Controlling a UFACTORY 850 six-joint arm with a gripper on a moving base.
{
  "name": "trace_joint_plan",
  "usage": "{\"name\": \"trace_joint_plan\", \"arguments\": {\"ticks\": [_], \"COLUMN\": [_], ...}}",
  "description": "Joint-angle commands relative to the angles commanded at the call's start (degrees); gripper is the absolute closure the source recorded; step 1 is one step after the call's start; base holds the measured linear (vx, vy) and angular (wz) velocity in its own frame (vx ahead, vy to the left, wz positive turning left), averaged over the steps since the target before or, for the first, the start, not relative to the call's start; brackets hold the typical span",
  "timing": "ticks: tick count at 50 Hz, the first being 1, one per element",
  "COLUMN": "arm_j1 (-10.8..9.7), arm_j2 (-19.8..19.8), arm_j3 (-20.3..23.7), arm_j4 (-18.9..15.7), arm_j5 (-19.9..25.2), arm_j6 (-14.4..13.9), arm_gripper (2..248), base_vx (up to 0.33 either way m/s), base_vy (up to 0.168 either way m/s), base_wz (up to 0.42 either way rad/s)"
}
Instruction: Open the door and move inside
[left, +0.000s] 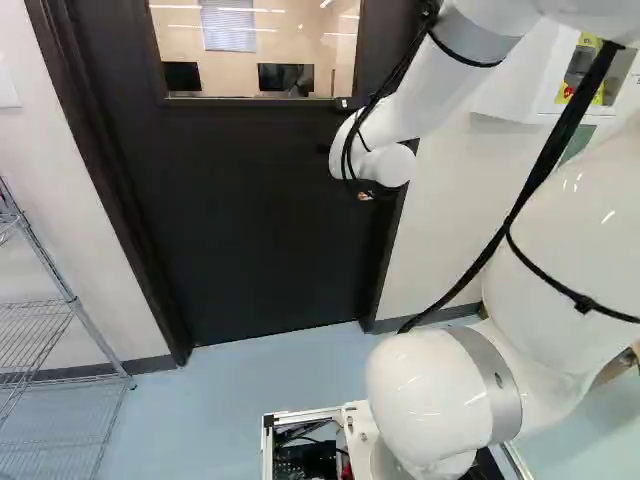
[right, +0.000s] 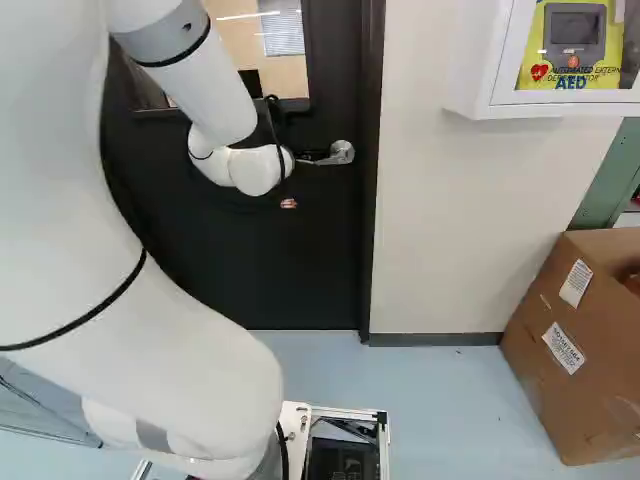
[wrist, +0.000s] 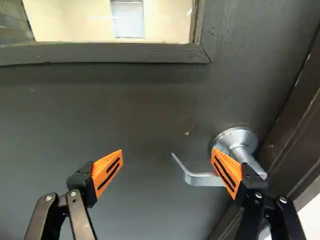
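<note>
Two views show the handle (wrist: 202, 179): right base, wrist.

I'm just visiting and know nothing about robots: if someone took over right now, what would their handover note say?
Gripper: open, holding nothing.
Lever handle: in the wrist view its bent free end shows between the fingers, and the rest runs behind one of them; whether they touch, I cannot tell.
Door: looks shut.
Done: the gripper is up near the handle.
Left: work the handle, open the door, move inside.
</note>
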Motion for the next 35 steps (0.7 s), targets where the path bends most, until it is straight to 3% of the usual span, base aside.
{"name": "trace_joint_plan", "arguments": {"ticks": [35], "arm_j1": [-0.3], "arm_j2": [-4.1], "arm_j3": [0.6], "arm_j4": [0.0], "arm_j5": [0.0], "arm_j6": [0.0], "arm_gripper": [3], "base_vx": [0.0], "base_vy": [0.0], "base_wz": [0.0]}}
